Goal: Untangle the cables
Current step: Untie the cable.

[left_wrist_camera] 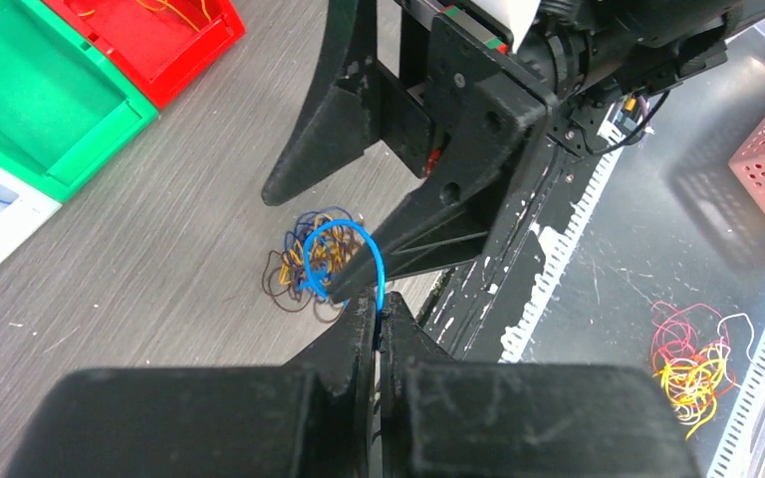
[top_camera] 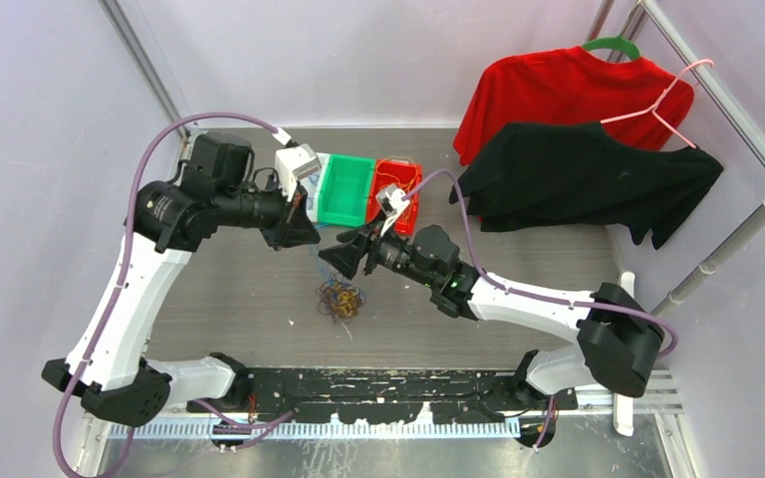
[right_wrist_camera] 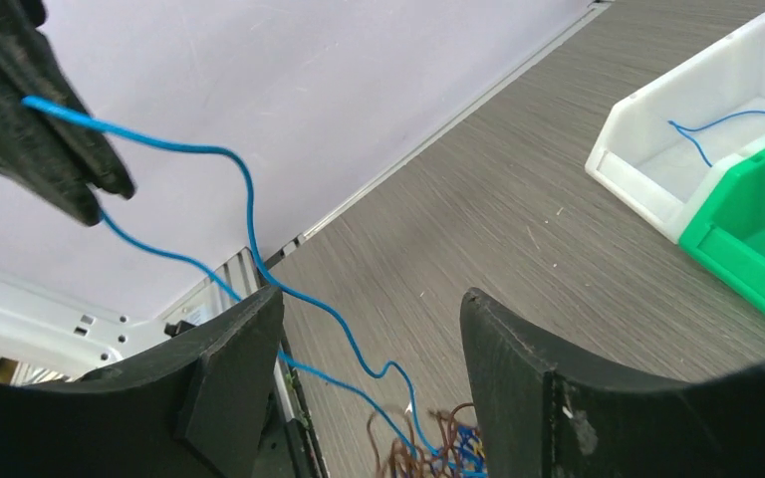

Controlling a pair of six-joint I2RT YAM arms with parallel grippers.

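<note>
Blue cable (right_wrist_camera: 251, 229): thin, limp, light. Left fingers (right_wrist_camera: 55, 149) pinch it partway along; right fingers (right_wrist_camera: 528, 388) spread around slack. Likely best hold mid-slack.

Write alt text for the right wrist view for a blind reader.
The left gripper, shut on a blue cable, holds it above the table; the cable trails down between the open fingers of the right gripper into a tangle. A white bin and a green bin sit at right.
</note>
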